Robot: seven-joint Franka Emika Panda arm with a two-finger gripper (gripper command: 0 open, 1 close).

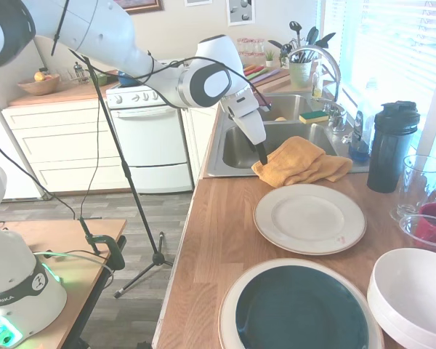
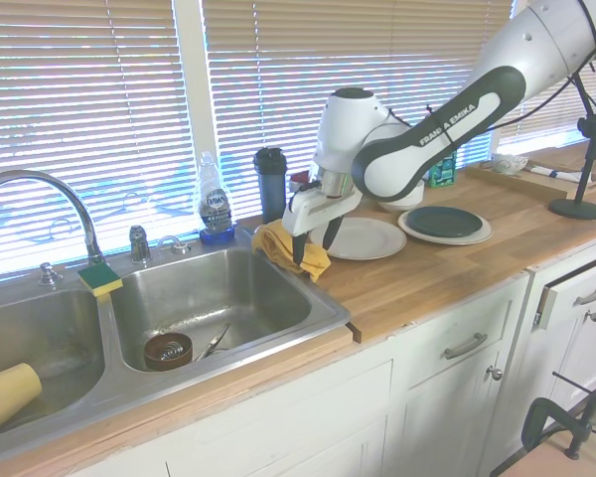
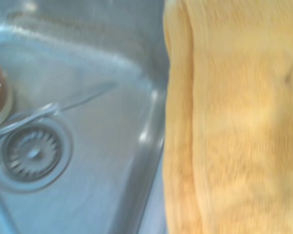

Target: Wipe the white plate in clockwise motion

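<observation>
Pincer [image 2: 311,253] fingers spread, touching yellow cloth [image 1: 302,161].

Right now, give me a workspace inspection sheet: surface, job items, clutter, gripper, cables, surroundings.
Surface: wooden countertop beside a steel double sink.
Job's things: white plate flat on the counter, nothing on it; yellow cloth crumpled at the sink's edge, next to the plate.
Clutter: teal-centred plate, white bowl, black bottle, glass cup, dish soap, green-yellow sponge; small brown dish in the basin.
Gripper: gripper at the cloth's sink-side edge; fingers open, the cloth not visibly gripped.
Cables: black cable along the arm.
Surroundings: window blinds, white stove, faucet.
</observation>
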